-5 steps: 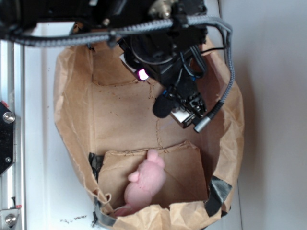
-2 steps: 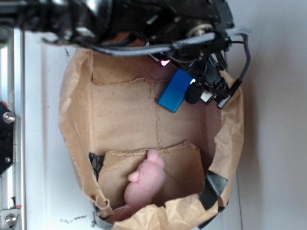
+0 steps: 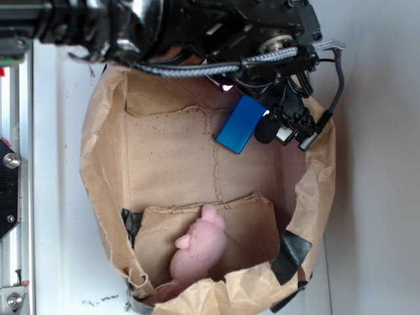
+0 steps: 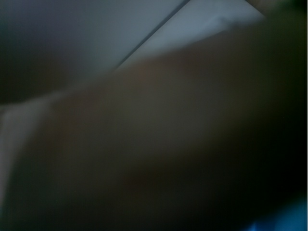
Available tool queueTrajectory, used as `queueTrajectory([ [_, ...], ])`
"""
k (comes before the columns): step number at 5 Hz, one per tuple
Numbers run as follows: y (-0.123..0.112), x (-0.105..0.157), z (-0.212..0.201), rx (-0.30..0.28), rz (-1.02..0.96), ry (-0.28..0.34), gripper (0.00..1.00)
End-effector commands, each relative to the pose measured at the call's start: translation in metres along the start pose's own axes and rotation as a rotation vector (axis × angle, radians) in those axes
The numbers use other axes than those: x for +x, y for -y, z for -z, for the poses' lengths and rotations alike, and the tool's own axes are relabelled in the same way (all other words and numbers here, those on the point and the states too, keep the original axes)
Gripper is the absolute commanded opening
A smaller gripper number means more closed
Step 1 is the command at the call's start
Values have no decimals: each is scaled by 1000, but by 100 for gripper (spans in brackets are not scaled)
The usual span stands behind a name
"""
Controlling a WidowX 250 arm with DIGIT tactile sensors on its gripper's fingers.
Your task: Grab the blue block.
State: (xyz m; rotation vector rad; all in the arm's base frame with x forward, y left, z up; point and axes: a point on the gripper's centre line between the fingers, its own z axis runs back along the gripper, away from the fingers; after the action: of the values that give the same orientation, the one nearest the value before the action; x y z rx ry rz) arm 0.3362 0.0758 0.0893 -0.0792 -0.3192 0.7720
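No brand, label or writing can be read anywhere in either view. In the exterior view the black arm reaches in from the top of the frame over a brown paper bag (image 3: 105, 164) lying open on a white surface (image 3: 56, 197). The gripper (image 3: 266, 128) sits at the upper right of the bag's opening, wrapped in cables, with a braided cable looping past the bag's right wall. The blue block (image 3: 240, 124) is at the gripper, tilted, one end touching the fingers and its free end pointing down-left over the bag floor; whether the jaws are clamped on it or merely beside it cannot be told. A small pink light glows just above the block. The pink plush toy (image 3: 200, 249) lies on a folded flap at the bottom of the bag, well apart from the block. The bag floor between them is bare. Black tape patches the bag's lower corners. The wrist view is dark and blurred, with only a sliver of blue at its lower right corner.
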Motion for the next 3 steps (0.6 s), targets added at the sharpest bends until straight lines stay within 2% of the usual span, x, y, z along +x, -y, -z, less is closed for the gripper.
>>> queueTrajectory([
  [1,10,-7,-11,-38,31,20,100],
  [3,-4,-9,-31,-83,20,10,100],
])
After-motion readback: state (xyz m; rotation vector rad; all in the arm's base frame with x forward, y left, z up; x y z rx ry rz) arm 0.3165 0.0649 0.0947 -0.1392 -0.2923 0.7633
